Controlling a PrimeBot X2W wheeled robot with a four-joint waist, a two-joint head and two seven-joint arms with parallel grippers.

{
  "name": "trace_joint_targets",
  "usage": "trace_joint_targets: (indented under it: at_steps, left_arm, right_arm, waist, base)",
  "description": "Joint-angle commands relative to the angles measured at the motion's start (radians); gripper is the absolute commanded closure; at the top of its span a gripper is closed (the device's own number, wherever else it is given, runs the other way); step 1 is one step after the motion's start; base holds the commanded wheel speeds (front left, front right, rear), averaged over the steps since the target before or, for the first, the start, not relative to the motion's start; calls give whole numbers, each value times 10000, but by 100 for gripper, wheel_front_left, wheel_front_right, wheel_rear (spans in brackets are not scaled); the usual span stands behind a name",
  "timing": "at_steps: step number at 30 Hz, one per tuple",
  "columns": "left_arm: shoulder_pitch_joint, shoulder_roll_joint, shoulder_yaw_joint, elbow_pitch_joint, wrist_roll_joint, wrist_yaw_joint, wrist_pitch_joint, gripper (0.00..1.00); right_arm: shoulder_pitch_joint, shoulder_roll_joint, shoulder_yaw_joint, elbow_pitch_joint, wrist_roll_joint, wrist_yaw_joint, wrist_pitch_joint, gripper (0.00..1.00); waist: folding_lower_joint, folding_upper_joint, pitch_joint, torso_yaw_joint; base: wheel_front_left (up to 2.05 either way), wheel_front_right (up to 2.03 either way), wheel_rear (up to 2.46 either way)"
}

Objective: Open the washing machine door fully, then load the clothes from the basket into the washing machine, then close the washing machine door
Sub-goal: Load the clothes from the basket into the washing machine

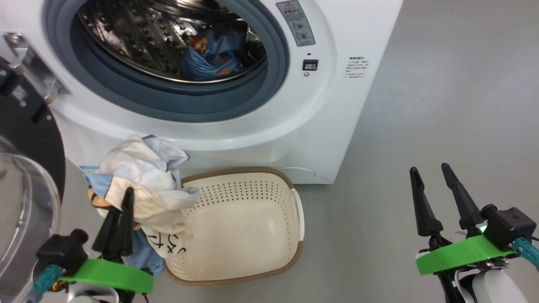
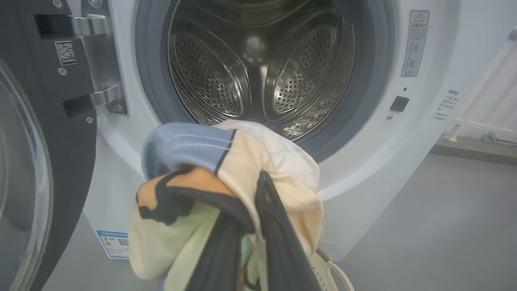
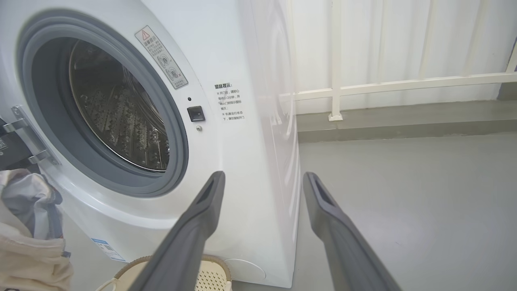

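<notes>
Grips cream printed clothes (image 1: pixel 143 168) in clenched left pincer (image 1: pixel 127 198) by basket (image 1: pixel 252 172) rim; holds right pincer (image 1: pixel 430 169) released over open floor (image 1: pixel 442 84); red-triangle warning label (image 1: pixel 296 23) on washing machine (image 1: pixel 337 105), small print unreadable.

A white railing (image 3: pixel 335 60) stands on a low grey step (image 3: pixel 404 121), with its post foot resting on the step's top. Behind the railing is a pale backdrop (image 3: pixel 383 36) with vertical folds like a curtain. In front of the railing, below the step, lies smooth grey floor (image 3: pixel 424 210).

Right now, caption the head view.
Left gripper holds cream garment by basket; blue garment lies in open washer.
</notes>
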Motion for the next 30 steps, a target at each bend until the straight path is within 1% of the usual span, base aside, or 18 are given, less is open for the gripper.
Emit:
trace_joint_targets:
  at_steps: [1,8,16,24,30]
  left_arm:
    - [109,97,615,-536,294,8,-91,100]
    - [647,-187,1080,-1141,704,8,-91,100]
    - [725,-352,1271,-1315,756,8,-91,100]
    - [161,-320,1290,-1375,539,8,-91,100]
    - [-867,-179,1180,-1407,567,8,-91,100]
  right_arm:
    - [127,-139,181,-262,120,46,-80,0]
    - [202,-180,143,-276,129,46,-80,0]
    - [131,-177,161,-328,113,46,-80,0]
    - [-154,-66,192,-387,60,46,-80,0]
    - [-441,68,184,-437,10,46,-80,0]
  waist:
    - [0,0,-104,139]
    - [0,0,-144,286]
    - [0,0,53,246]
    - [0,0,584,27]
    - [0,0,1156,-107]
  base:
    - [0,0,0]
    - [0,0,0]
    - [0,0,0]
    - [0,0,0]
    - [0,0,0]
